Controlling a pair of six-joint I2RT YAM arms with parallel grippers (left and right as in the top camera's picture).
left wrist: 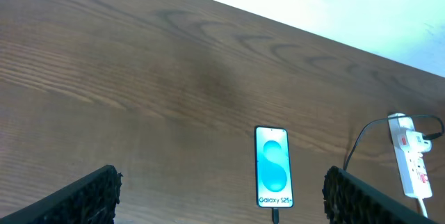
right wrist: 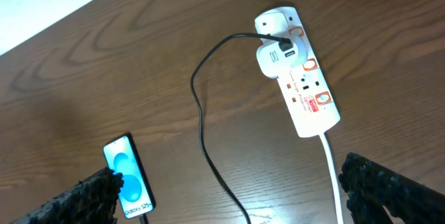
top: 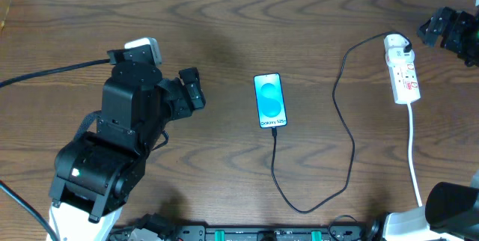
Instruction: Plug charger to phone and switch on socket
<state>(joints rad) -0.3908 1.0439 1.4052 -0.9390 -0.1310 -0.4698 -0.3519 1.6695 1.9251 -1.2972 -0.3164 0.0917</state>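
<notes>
Now, the charger (right wrist: 201,123) looks seated at the near edge of the phone (top: 269,100), and its white adapter (right wrist: 274,57) sits in the socket (top: 403,70). So by my reading, the switch is the job that's left.

Here's the geometry that matters. The socket lies far right on the worktop (top: 224,31), its long axis running away from the robot at a slight slant, cord trailing back. The right end effector (right wrist: 229,175), fingers spread wide and holding nothing, hangs near the strip's far end, off to its right. From its wrist camera the strip sits ahead, a touch right of centre, red switch marks facing up.

The left end effector (left wrist: 222,200), likewise splayed and empty, is well apart, beyond the phone. Right arm's call, I'd say.
</notes>
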